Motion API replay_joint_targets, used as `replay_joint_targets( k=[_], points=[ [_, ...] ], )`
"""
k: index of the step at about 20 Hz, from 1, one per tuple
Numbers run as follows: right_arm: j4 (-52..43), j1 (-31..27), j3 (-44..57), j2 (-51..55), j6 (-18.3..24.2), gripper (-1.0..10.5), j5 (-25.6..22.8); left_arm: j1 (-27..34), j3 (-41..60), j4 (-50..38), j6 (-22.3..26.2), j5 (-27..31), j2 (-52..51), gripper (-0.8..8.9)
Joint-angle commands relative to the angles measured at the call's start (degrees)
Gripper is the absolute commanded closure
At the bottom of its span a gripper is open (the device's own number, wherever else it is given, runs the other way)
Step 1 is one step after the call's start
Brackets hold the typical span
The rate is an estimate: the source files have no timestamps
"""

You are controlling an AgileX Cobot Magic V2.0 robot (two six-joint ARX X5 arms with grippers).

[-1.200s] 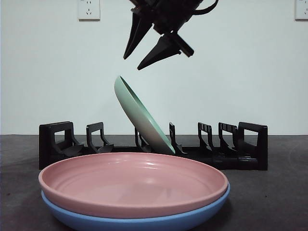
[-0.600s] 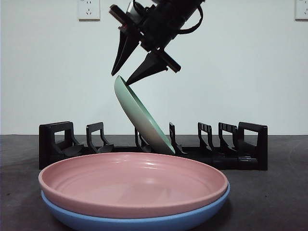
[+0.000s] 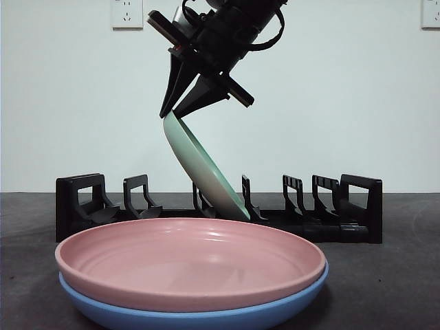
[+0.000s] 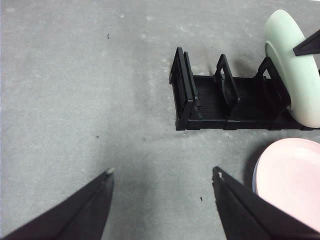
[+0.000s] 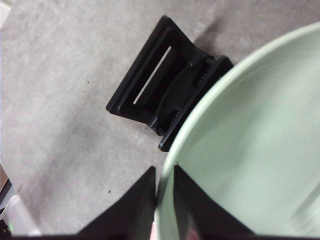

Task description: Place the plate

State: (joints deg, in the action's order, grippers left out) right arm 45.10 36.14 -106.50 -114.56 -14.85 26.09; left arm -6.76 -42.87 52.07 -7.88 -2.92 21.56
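Note:
A pale green plate [image 3: 204,170] leans tilted in a slot of the black dish rack [image 3: 350,210], its top rim pointing left. My right gripper [image 3: 176,113] comes down from above and its jaws pinch that top rim. In the right wrist view the two jaws of the right gripper [image 5: 164,173] sit close together on either side of the green plate [image 5: 250,150] rim. My left gripper [image 4: 161,172] hovers open over bare table, beside the end of the rack [image 4: 200,95], holding nothing.
A pink plate [image 3: 192,258] lies stacked on a blue plate [image 3: 192,318] in front of the rack, close to the front camera. The pink plate [image 4: 295,175] also shows in the left wrist view. Several rack slots on both sides of the green plate hold nothing.
The right gripper has come down and to the left from above the green plate, and its jaws have narrowed onto the plate's top rim. The plates have not moved.

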Motion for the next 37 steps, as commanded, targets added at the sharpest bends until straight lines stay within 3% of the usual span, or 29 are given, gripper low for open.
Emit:
replay_joint_targets(
  k=[1, 7, 11, 17, 20, 22, 26, 31, 34, 37],
  points=[
    [0.42, 0.92, -1.62, -1.95, 0.28, 9.4, -0.76, 0.07, -0.42, -0.66, 0.76, 0.20, 0.15, 5.01],
    [3.54, 1.07, -3.08, -0.87, 0.42, 9.4, -0.42, 0.07, -0.42, -0.66, 0.76, 0.20, 0.15, 5.01],
    [9.25, 1.27, -7.26, 2.71, 3.78, 9.4, 0.96, 0.07, -0.42, -0.70, 0.76, 0.20, 0.15, 5.01],
    [9.60, 2.01, -8.02, 10.91, 7.78, 9.3, 5.75, 0.07, -0.42, -0.68, 0.76, 0.20, 0.15, 5.01],
    [6.05, 3.41, -6.49, 15.63, 7.87, 9.3, 6.97, 0.07, -0.42, -0.68, 0.74, 0.20, 0.15, 5.01],
    [-2.86, 5.79, -0.87, 20.94, 8.02, 9.3, 6.82, 0.07, -0.42, -0.66, 0.72, 0.20, 0.15, 5.01],
    [-23.58, 12.35, 20.81, 35.08, 8.02, 9.3, -3.76, 0.07, -0.42, -0.68, 0.72, 0.20, 0.15, 5.01],
    [-39.12, 19.21, 46.07, 50.29, 6.08, 9.3, -15.72, 0.07, -0.42, -0.68, 0.72, 0.20, 0.15, 5.01],
    [-38.53, 23.12, 54.75, 56.48, 7.13, 9.3, -20.76, 0.07, -0.42, -0.70, 0.72, 0.20, 0.15, 5.01],
    [-27.36, 28.04, 56.02, 57.70, 12.00, 9.3, -23.67, 0.07, -0.42, -0.66, 0.72, 0.20, 0.15, 5.01]
  ],
)
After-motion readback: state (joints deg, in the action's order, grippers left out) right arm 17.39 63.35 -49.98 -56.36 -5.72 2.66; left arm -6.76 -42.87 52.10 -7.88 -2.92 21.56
